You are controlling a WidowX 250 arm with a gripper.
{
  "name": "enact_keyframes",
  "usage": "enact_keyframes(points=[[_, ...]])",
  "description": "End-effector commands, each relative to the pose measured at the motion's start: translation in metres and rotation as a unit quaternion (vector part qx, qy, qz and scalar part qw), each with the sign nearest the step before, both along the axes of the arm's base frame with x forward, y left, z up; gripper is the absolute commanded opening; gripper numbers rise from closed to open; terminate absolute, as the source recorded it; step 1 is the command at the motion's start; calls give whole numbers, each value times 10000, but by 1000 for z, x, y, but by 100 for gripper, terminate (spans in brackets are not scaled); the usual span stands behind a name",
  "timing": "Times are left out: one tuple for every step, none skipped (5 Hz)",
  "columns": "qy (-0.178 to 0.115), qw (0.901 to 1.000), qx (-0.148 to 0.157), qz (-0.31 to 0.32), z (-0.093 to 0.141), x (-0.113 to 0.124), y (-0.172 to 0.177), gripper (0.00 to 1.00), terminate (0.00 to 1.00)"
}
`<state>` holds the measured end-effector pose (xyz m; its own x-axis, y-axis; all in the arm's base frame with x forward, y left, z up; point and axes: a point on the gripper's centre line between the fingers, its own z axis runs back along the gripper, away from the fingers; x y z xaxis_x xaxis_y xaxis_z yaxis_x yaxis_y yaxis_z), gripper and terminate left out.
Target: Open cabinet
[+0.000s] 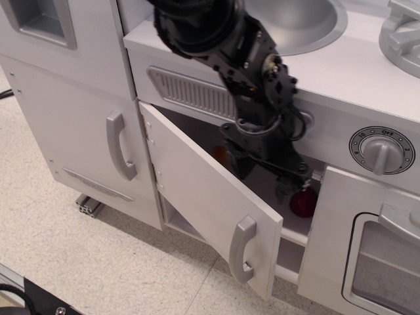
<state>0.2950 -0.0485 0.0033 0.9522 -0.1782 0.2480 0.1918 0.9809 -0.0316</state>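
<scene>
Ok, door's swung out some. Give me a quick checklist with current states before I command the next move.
1. Cabinet door off its frame: ok, ajar on its left hinges, not fully open.
2. Door handle free: ok, nothing touching it.
3. Gripper position: ok for pushing, it sits in the opening behind the door's top edge.
4. Gripper open or shut: cannot tell, fingers blurred.
5. Red object on the shelf: close to the gripper tip, contact cannot tell.
6. Oven door alongside: ok, shut.
</scene>
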Motion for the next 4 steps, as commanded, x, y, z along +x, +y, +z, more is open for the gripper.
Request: enact_keyframes(points=[[156,9995,178,-195,-2,-24,41,100,0],[185,9991,255,-268,-2,-40,65,100,0],[248,9990,338,-161,-2,-46,92,100,0],[193,9988,440,-56,-2,-48,115,100,0]])
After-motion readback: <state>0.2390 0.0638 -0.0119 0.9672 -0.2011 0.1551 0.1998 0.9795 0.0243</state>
